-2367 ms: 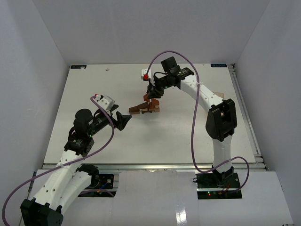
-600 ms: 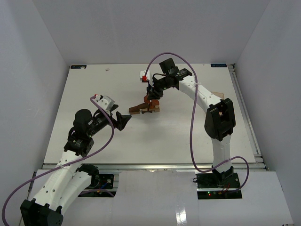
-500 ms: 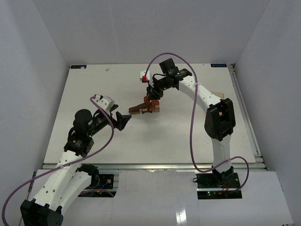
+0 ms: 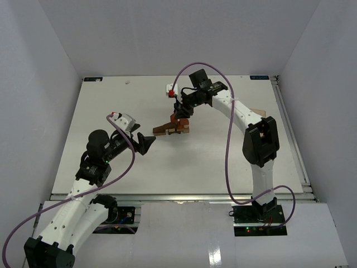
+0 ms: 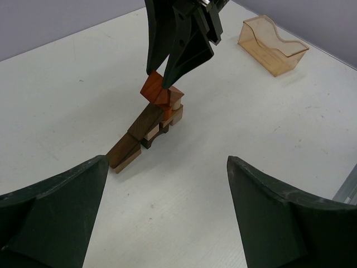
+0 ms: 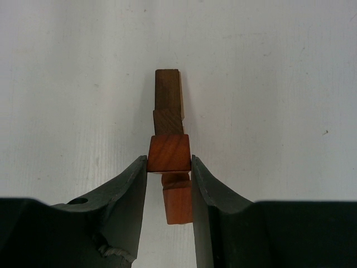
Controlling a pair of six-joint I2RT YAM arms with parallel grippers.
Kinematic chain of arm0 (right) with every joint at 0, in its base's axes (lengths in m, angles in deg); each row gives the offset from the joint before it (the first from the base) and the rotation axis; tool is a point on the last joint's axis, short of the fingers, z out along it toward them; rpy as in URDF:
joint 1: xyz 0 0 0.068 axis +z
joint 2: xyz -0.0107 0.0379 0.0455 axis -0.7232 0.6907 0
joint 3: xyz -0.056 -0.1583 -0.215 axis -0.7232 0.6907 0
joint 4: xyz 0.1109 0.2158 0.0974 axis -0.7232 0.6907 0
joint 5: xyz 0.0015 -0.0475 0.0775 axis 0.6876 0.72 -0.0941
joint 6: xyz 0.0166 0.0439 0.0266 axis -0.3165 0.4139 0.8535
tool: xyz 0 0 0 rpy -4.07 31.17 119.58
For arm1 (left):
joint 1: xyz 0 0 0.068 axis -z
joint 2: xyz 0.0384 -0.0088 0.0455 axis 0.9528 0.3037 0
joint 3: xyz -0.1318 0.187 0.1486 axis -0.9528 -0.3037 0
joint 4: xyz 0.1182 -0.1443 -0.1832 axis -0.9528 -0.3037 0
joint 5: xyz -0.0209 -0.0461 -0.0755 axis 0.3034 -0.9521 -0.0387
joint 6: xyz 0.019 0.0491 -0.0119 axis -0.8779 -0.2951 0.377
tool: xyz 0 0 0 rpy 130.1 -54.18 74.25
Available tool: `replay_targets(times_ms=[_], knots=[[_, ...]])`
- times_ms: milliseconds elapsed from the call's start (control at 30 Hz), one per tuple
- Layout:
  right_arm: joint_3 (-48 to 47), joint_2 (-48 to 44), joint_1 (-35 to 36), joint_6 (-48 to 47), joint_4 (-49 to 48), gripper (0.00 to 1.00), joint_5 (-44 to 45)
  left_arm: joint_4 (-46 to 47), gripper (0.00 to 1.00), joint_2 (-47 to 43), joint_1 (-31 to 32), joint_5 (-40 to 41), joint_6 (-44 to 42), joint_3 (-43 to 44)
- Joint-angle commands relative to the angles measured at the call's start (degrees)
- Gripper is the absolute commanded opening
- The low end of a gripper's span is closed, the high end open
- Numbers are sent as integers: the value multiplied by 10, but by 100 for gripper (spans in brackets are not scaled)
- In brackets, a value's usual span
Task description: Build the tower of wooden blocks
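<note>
Wood block tower (image 4: 173,127) lies near the middle of the table (image 4: 111,100), a little toward the far side. You can see it is only begun. It is a low row, with dark wedges at its left end and some tan and brown pieces rising to two or three layers at its right end. I judge that most of the stacking is left.

On the left, your left gripper (image 4: 149,142) reaches from the near side and points at the left end of the row. It is near the row but apart from it, and its jaws are spread wide with nothing between them.

On the right, your right gripper (image 6: 169,159) comes down from the far side over the high end and grips a reddish cube (image 6: 169,153), tilted on one corner. The cube seems to touch the block under it, but I cannot tell if it already rests there. You must seat it flat before you let go.
</note>
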Motion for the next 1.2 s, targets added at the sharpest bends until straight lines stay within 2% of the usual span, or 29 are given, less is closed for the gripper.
replay_targets(times_ms=[0, 333, 567, 667, 767, 900, 1000, 1067, 1167], knots=[[-16, -19, 3, 23, 4, 17, -56, -3, 98, -3, -3, 9, -1, 2], [-8, -92, 17, 38, 12, 16, -103, 25, 98, 12, -3, -31, 23, -7], [55, -204, 17, 7, 64, 16, -110, 88, 97, 22, -3, -158, 33, -16], [135, -268, 17, -5, 62, 16, -108, 111, 92, 28, 0, -231, 54, -11], [191, -332, 17, -2, 55, 16, -121, 141, 91, 20, 17, -258, 58, -22], [271, -398, 15, 14, 34, 15, -150, 207, 89, 6, 69, -250, 46, -52], [309, -432, 11, 32, 18, 15, -175, 241, 88, 21, 130, -202, 19, -66], [328, -449, 6, 44, 8, 15, -196, 251, 84, 43, 164, -173, 5, -61], [346, -465, -2, 52, 3, 15, -213, 296, 81, 64, 196, -147, -1, -61]])
